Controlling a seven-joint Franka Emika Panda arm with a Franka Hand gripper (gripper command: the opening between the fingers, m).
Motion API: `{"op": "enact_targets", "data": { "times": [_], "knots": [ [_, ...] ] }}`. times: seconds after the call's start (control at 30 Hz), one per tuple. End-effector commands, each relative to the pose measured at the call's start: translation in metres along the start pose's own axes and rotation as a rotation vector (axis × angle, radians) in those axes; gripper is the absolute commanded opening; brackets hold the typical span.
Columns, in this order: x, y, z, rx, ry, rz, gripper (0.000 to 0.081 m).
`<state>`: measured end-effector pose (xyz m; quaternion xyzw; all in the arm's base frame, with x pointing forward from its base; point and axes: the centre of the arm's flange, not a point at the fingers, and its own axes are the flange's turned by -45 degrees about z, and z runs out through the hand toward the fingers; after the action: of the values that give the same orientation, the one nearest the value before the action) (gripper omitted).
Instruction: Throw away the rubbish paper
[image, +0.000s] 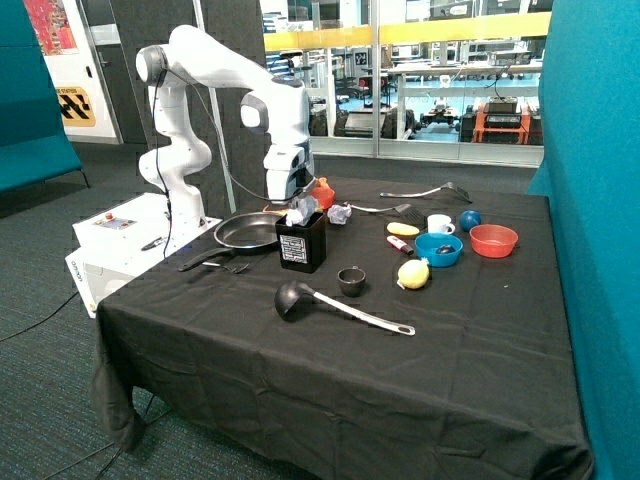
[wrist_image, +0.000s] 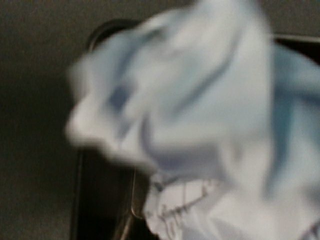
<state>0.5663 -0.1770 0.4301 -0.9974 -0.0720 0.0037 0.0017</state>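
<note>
Black cloth covers the counter (image: 330, 380); teal partitions on either side, glass wall and benches behind, grey carpet below. Outside view: my tool (image: 297, 207) hangs directly over the black bin (image: 301, 243), with one wad of rubbish paper (image: 301, 211) at its tip just above the bin's mouth; whether my fingers are clamped on it or parted I cannot tell. Second wad (image: 340, 213) lies on the cloth just beyond the bin, near the orange object (image: 322, 193); frying pan (image: 249, 231) touches or nearly touches the bin's side; ladle (image: 330, 305) and small dark cup (image: 351, 281) nearer the camera. Wrist view: paper (wrist_image: 185, 115) fills the frame, blurred; dark rim of the bin (wrist_image: 107, 30) behind it. Judgement: first wad nearly binned, second untouched. To do this step well: keep centred over the opening, release low so the wad clears the rim, lift straight up.
</note>
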Motion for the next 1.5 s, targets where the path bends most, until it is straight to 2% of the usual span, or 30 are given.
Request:
{"op": "enact_targets", "data": {
  "times": [0.0,0.53,0.7,0.8,0.9,0.93,0.97,1.0,1.03,1.07,1.1,1.13,1.17,1.2,1.23,1.27,1.37,1.47],
  "knots": [
    [-0.001,-0.010,0.011,-0.0040,0.0072,-0.019,0.0484],
    [0.000,-0.009,0.004,-0.0040,0.0071,-0.034,0.0564],
    [-0.001,-0.005,0.002,-0.0040,0.0071,-0.029,0.0679],
    [-0.002,-0.006,0.003,-0.0040,0.0071,-0.039,0.0678],
    [-0.003,-0.014,0.001,-0.0041,0.0071,-0.074,0.0655],
    [-0.003,-0.020,0.000,-0.0043,0.0070,-0.109,0.0648],
    [-0.003,-0.028,-0.002,-0.0044,0.0069,-0.138,0.0324],
    [-0.004,-0.036,-0.003,-0.0045,0.0069,-0.163,0.0478],
    [-0.004,-0.040,-0.004,-0.0045,0.0069,-0.167,0.0239],
    [-0.004,-0.044,-0.004,-0.0045,0.0068,-0.176,0.0120],
    [-0.004,-0.048,-0.005,-0.0045,0.0068,-0.184,0.0060],
    [-0.004,-0.053,-0.005,-0.0046,0.0068,-0.203,0.0338],
    [-0.004,-0.059,-0.006,-0.0047,0.0067,-0.220,0.0479],
    [-0.004,-0.066,-0.007,-0.0047,0.0067,-0.240,0.0544],
    [-0.004,-0.070,-0.007,-0.0047,0.0067,-0.244,0.0576],
    [-0.004,-0.080,-0.008,-0.0049,0.0066,-0.281,0.0588],
    [-0.005,-0.101,-0.009,-0.0050,0.0065,-0.315,0.0595],
    [-0.006,-0.111,-0.009,-0.0050,0.0065,-0.310,0.0595]
  ]
}}
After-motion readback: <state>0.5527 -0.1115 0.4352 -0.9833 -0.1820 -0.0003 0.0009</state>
